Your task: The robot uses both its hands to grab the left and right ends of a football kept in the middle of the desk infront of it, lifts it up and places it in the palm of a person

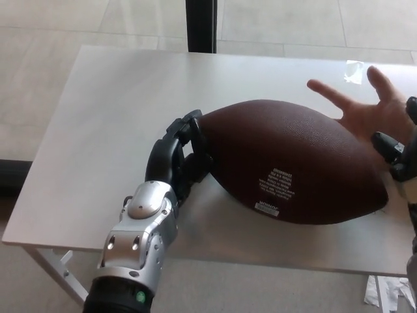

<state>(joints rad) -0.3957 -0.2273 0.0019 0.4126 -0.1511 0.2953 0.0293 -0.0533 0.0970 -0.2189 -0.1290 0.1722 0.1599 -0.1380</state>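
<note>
The dark brown pebbled leather football (293,160) sits over the middle-right of the desk, its long axis running from upper left to lower right, with small white printed lettering (273,192) on its near side. It has only the left robot hand on it, and its shadow falls on the desk under its near edge; whether it touches the tabletop cannot be told.

At the ball's left tip, the robot's left hand (176,160), black with thick jointed fingers (187,124), is pressed against the leather, fingers curled around the pointed end. Its silver metal wrist casing (140,225) reaches back toward the near left corner, ending in a black forearm with a small green light (137,297).

At the ball's right end, the robot's right hand (399,153) shows only partly at the picture's right edge; black fingertips stand clear of the ball's far right side, not gripping that end.

Just behind the ball's right part, a person's open hand (368,107) is held palm up with fingers spread, close to the ball and to the right robot hand.

All of this is over a plain white rectangular desk (104,111). Beyond it lies a pale tiled floor (58,19), and a dark vertical post (200,25) stands past the far edge.
</note>
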